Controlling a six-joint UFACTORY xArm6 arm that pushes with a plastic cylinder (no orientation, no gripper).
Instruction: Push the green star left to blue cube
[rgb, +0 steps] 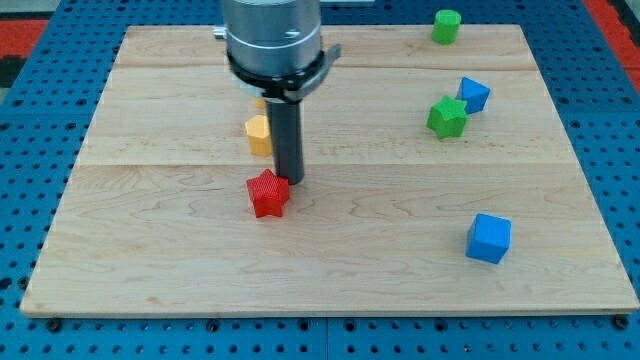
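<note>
The green star (447, 116) lies at the view's upper right, just left of and below a small blue triangular block, nearly touching it. A larger blue cube (489, 238) sits at the lower right. My tip (289, 180) is near the board's middle, at the upper right edge of a red star (267, 193), far to the left of the green star. A yellow block (259, 134) sits just left of the rod, partly hidden by it.
A green cylinder-like block (446, 26) stands near the top edge at the right. The wooden board (150, 230) lies on a blue pegboard surface. The arm's grey body (272, 40) hangs over the board's upper middle.
</note>
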